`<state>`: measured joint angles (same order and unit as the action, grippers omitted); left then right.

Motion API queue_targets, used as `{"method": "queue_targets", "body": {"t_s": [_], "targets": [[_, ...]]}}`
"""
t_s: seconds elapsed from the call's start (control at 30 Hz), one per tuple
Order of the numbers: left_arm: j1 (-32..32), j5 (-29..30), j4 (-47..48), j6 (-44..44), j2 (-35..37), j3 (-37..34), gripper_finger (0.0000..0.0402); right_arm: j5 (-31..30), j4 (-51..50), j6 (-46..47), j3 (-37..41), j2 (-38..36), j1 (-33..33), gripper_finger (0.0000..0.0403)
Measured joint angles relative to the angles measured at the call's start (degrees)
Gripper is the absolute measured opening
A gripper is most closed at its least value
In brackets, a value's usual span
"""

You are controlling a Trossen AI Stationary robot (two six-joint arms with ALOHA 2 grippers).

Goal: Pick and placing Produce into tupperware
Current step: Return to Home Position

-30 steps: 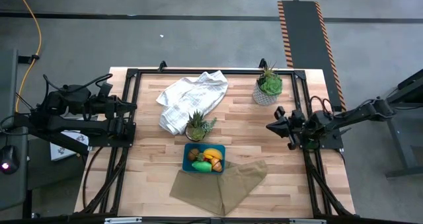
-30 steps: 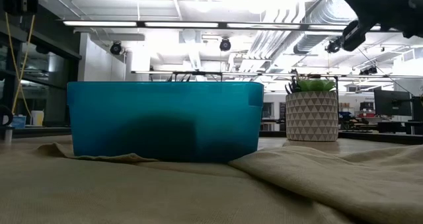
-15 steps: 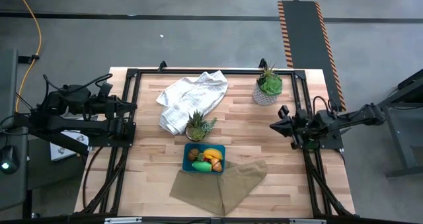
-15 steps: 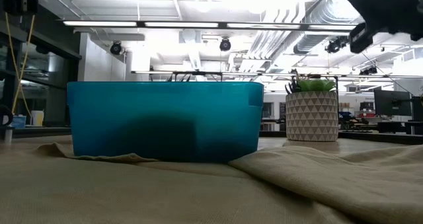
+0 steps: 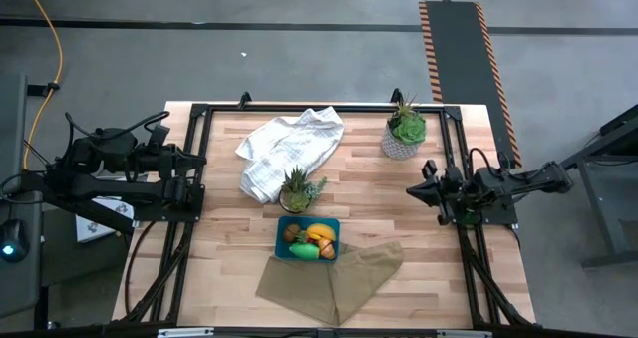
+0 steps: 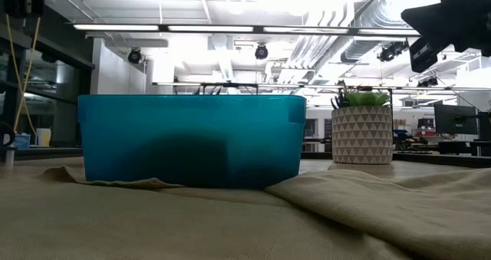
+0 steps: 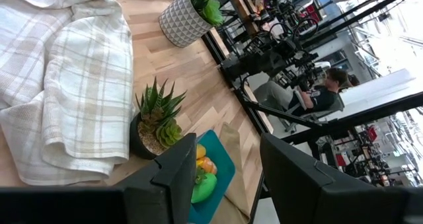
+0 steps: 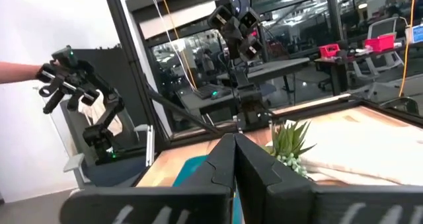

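The teal tupperware (image 5: 307, 238) stands at the table's near middle, its near edge on a tan cloth (image 5: 334, 278). Inside lies the produce: a yellow banana (image 5: 320, 232), a brown kiwi (image 5: 290, 233) and a green pepper (image 5: 307, 250). The low view shows only the tupperware's wall (image 6: 188, 141). My left gripper (image 7: 228, 178) waits at the table's left edge, open, nothing between its fingers. My right gripper (image 5: 412, 190) hovers at the right edge, shut and empty, well away from the tupperware; its closed fingers show in the right wrist view (image 8: 232, 154).
A white checked towel (image 5: 289, 149) lies at the far middle. One spiky potted plant (image 5: 299, 190) stands just behind the tupperware, another in a patterned pot (image 5: 404, 129) at the far right. Black frame rails (image 5: 194, 208) run along the table's sides. A person sits beyond the table (image 7: 324, 95).
My right gripper has drawn back a little toward the table's right edge and sunk lower as its arm folded down; it has stayed shut. The produce, tupperware and cloths have kept their places.
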<state>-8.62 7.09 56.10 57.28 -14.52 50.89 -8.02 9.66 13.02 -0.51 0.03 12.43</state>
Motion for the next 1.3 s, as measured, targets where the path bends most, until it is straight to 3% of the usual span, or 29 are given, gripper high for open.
{"method": "queue_targets", "body": {"t_s": [0.8,1.3], "targets": [[0.00,-0.02,0.00,0.01,0.00,0.00,0.0156,8.31,-8.75,-0.03,0.04,0.05,0.00,0.0000],[0.00,0.00,0.00,0.00,0.00,0.00,0.0156,6.65,-8.63,3.19,0.04,0.28,0.00,0.0000]]}}
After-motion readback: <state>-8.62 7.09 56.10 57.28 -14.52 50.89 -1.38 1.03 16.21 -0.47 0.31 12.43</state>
